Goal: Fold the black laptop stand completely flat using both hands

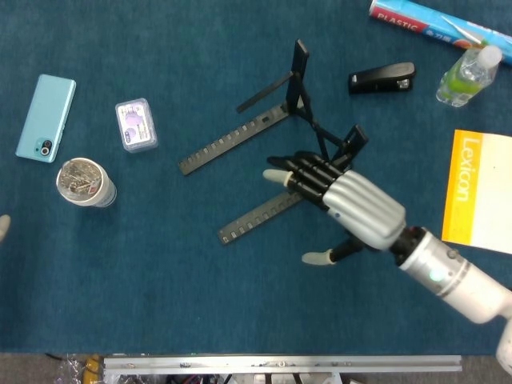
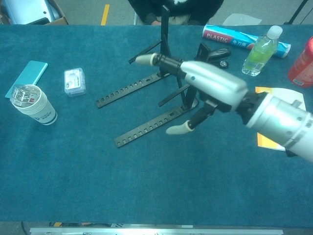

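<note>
Reaching across the black laptop stand (image 1: pixel 280 152), the right hand (image 1: pixel 344 204) hovers over the nearer of its two slotted base rails, fingers (image 1: pixel 290 173) stretched apart and flat, thumb spread toward the table's near edge, holding nothing. The fingers do not touch the rail. The stand sits on the blue table cloth (image 1: pixel 200 304) still unfolded, its two uprights raised and its rails lying flat. Left of the stand lie a small clear case (image 1: pixel 134 125), a paper cup (image 1: pixel 84 182) and a light-blue phone (image 1: pixel 45 118). Beyond the stand to the right sit a black stapler (image 1: pixel 382 78), a small bottle (image 1: pixel 464 74) and a box labelled PLASTIC (image 1: pixel 436 24); a yellow book (image 1: pixel 480 190) lies right of the hand. At the left frame edge, only a pale fingertip of the left hand (image 1: pixel 3 226) shows, its state unclear.
</note>
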Available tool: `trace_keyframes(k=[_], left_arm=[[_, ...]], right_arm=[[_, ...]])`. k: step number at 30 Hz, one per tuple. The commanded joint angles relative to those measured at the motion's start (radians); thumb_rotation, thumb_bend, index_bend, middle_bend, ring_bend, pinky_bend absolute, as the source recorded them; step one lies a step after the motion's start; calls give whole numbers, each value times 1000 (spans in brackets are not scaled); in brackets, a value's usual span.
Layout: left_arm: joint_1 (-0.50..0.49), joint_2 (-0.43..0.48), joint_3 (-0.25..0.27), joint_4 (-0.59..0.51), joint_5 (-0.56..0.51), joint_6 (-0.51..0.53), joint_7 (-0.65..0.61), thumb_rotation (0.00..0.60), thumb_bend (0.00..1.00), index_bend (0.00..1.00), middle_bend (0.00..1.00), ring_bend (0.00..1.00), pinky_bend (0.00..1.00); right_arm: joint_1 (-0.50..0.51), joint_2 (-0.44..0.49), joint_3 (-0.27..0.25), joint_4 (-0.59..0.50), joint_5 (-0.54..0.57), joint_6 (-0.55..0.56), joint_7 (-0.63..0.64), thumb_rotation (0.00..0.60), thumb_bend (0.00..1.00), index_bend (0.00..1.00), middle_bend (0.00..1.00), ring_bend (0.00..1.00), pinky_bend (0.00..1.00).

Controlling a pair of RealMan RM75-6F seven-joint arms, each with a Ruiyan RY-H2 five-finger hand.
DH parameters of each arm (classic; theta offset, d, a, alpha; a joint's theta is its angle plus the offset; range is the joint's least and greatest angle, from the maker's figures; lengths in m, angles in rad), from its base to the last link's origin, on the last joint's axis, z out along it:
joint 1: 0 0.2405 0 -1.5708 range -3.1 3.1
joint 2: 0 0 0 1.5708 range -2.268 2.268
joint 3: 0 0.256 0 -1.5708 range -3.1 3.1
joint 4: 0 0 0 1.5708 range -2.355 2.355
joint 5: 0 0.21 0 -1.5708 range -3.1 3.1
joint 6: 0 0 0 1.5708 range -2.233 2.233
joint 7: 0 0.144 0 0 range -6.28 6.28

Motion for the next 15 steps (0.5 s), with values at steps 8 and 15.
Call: trace_keyframes(k=[8,15], left_arm=[[-2,-1,1,3,4,-4,-4,600,247,0,0,0,0],[-2,-2,2,9,4,-8,-10,600,247,0,0,0,0]], right_arm=[[31,-124,-3,186,100,-104,102,600,18,0,3,0,4],[7,-139,-12,249,134,-101,112,600,18,0,3,0,4]])
